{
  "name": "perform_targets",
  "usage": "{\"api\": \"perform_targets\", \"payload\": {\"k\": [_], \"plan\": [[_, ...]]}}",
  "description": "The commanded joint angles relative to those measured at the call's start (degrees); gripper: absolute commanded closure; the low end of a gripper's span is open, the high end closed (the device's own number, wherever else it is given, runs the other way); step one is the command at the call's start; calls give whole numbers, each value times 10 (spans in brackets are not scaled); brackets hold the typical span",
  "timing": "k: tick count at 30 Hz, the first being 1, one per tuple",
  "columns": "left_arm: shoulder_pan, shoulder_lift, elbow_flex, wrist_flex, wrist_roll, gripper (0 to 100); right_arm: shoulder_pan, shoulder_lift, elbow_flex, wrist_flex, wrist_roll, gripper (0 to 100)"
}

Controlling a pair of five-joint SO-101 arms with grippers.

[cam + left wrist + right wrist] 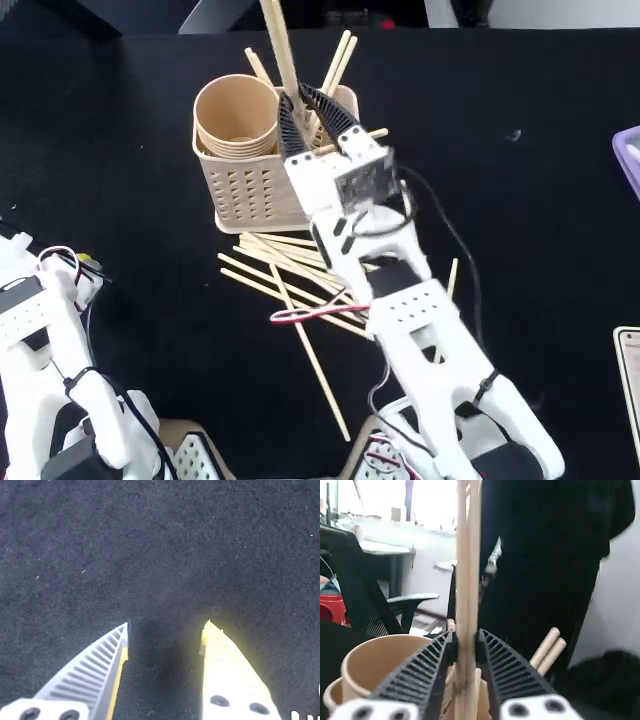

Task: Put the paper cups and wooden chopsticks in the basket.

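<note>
Chopsticks in right end effector

Beige perforated basket, pale chopsticks, black table

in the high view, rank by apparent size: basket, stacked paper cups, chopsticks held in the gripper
1. basket
2. paper cups
3. held chopsticks: thinnest; top edge cuts them off, length unsure
</note>
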Motion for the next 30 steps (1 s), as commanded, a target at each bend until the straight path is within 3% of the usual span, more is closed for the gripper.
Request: {"api": "perform_targets", "payload": {"k": [1, 4, 13, 21, 25, 30], "plan": [[7, -13, -11, -4, -3, 770, 38, -1, -82, 117, -124, 797], [7, -13, -11, -4, -3, 770, 59, -3, -129, 178, -181, 787], [7, -13, -11, -4, -3, 770, 60, -64, -175, 267, -179, 787], [7, -13, -11, -4, -4, 770, 160, -299, -118, 533, -178, 787], [28, -13, -15, -4, -62, 770, 231, -387, -27, 655, -113, 787], [94, -10, -17, -1, -113, 770, 278, -389, 115, 649, -44, 787]]}}
